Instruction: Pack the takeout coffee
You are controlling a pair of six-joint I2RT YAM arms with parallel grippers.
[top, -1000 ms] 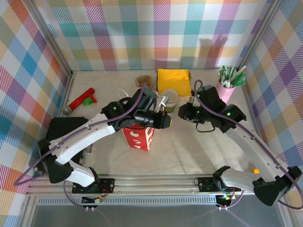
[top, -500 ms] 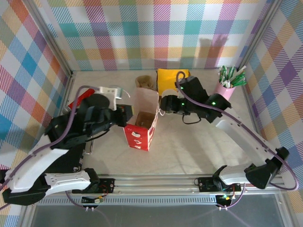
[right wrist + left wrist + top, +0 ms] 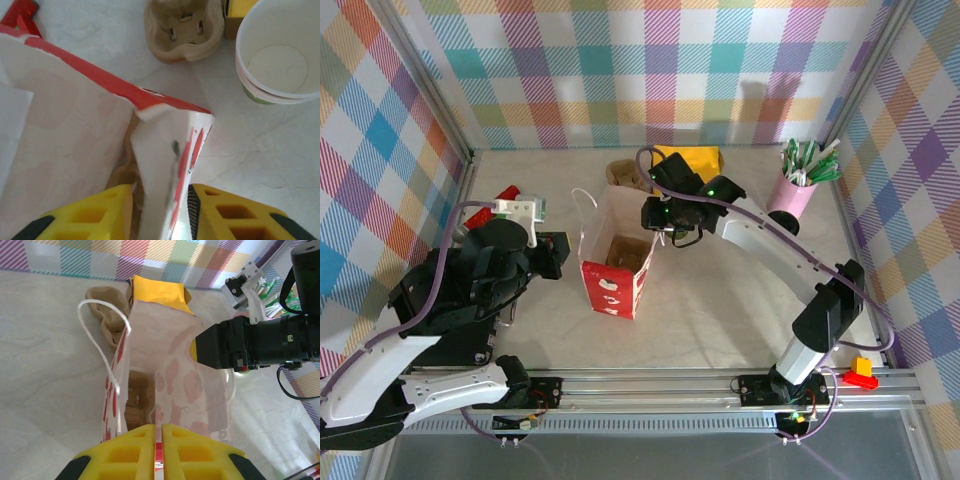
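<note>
A: What did the left gripper (image 3: 159,429) have hold of?

B: Its yellow fingers (image 3: 132,447) were almost together in the air to the left of the red-and-white paper carrier bag (image 3: 613,288); a sliver of red paper showed through the slit between them, but they held nothing; the bag stood upright and open-mouthed in the middle of the pale marbled table (image 3: 720,300).

A: And the right gripper (image 3: 160,189)?

B: It was at the bag's far right corner; its yellow fingers (image 3: 235,212) stood a little apart, and a folded corner of the bag's wall filled the gap; they were closing on the paper.

A: Where was the takeout coffee against those fingers?

B: That could not be told; something brown (image 3: 136,402) lay at the bottom of the bag, below both pairs of fingers, too dim to name; nothing there could be made out as a black lid.

A: What stood nearest the right fingers, then?

B: A stack of lidless white-and-green paper cups (image 3: 275,55), on the table just beyond the bag and apart from it.

A: Anything else close by?

B: A brown pulp cup carrier (image 3: 185,25) lay just behind the bag, beside a flat yellow square (image 3: 688,158); a pink cup of green-and-white sticks (image 3: 792,190) stood well apart at the far right.
</note>
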